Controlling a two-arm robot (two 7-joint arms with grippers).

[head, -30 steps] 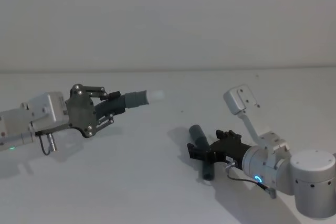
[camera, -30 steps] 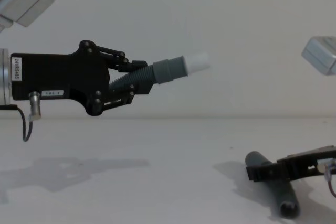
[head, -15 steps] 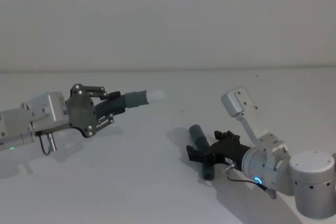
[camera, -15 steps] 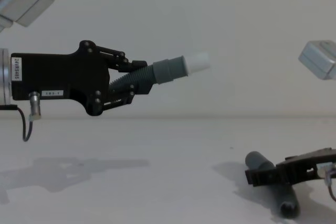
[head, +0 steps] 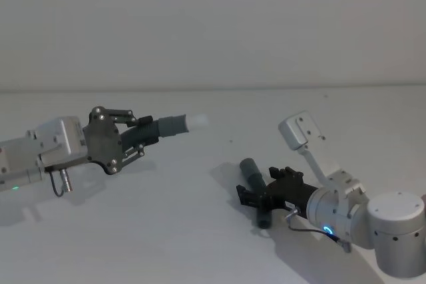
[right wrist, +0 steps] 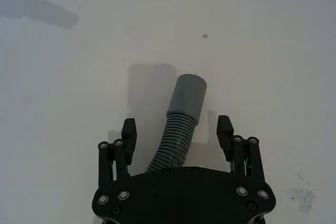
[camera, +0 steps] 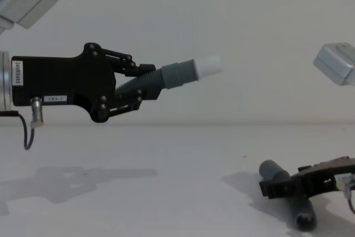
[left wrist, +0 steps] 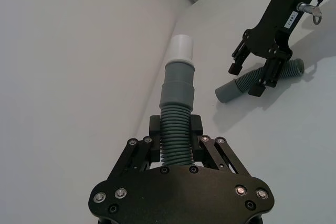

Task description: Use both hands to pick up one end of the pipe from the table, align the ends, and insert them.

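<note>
Ribbed grey rubber looks light and bendy, so grip the ribs: left tool (head: 148, 132) clamps the white-tipped piece (camera: 180, 73) midair, right tool (right wrist: 177, 127), spread wide, straddles the other piece (right wrist: 189, 95) on the worktop (head: 200, 231).

Left side: left gripper (head: 144, 137) hangs above the table (head: 166, 231), clamped on the middle of the plug-tipped pipe piece (head: 168, 126), whose plug tip (head: 198, 122) points right. Near right: second pipe piece (head: 251, 169) lies on the table, running far to near, with the right gripper (head: 255, 199) low over it, fingers spread to either side (no contact seen in the right wrist view). The two pieces are well apart.
</note>
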